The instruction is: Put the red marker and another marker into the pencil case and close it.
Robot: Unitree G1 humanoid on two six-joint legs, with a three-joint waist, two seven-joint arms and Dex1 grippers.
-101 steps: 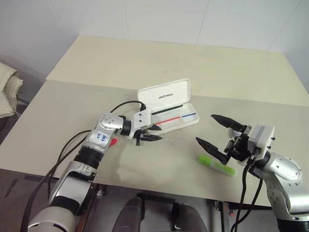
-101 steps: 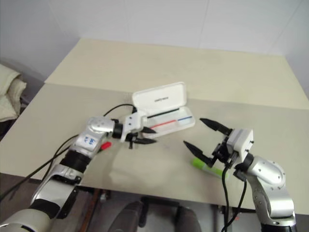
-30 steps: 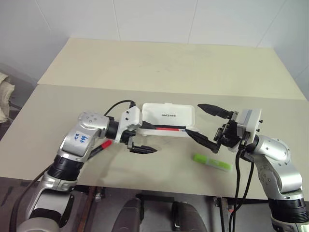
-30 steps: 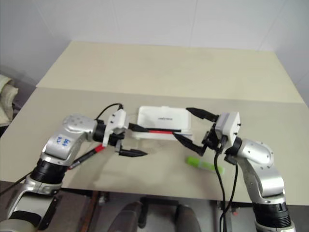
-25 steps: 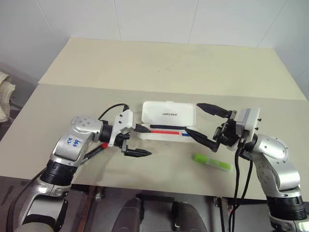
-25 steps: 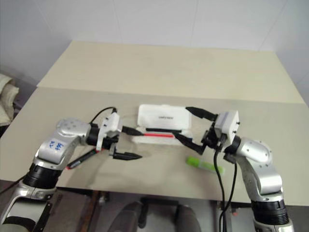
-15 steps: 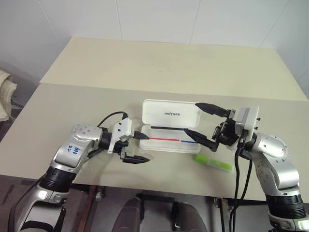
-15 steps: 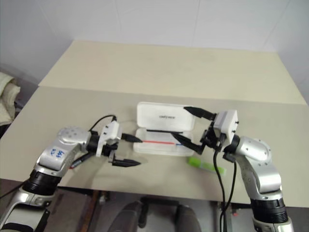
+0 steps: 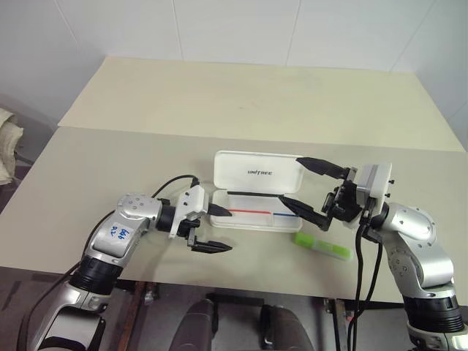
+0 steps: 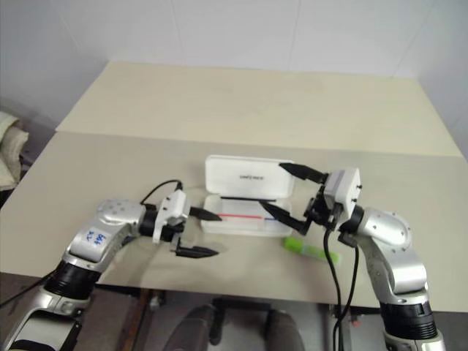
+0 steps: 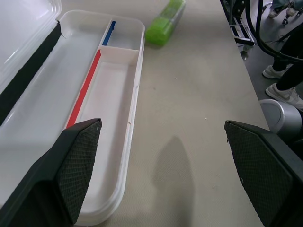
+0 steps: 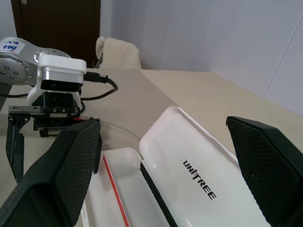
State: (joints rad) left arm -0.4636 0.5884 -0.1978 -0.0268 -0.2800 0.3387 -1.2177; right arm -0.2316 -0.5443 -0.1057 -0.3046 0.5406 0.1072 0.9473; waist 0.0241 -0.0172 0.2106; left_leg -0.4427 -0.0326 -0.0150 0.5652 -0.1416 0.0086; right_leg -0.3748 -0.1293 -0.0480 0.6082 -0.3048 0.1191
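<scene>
- We read "UNITREE" in small dark letters on the raised lid of the pencil case (image 9: 256, 191), which lies open at the centre of the head view on the table (image 9: 241, 102); the same word shows clearly in the right wrist view.
- Inside the tray we see a thin red line and a shorter blue one (the blue toward the right end), with a black strip along the hinge.
- A white sticker with blue handwriting sits on the left arm's shoulder-like joint; we cannot read it for certain.
- The left gripper (image 9: 213, 228), lower left of centre, has its two black fingers spread wide and holds nothing; its upper finger reaches the case's left end, though we cannot tell whether it touches.
- The right gripper (image 9: 305, 189), right of centre, is likewise spread wide and empty, its fingers over the case's right end.
- The lime-green highlighter (image 9: 322, 246) lies on the table, lower right of the case, just beside it.
- We cannot make out the red marker.
</scene>
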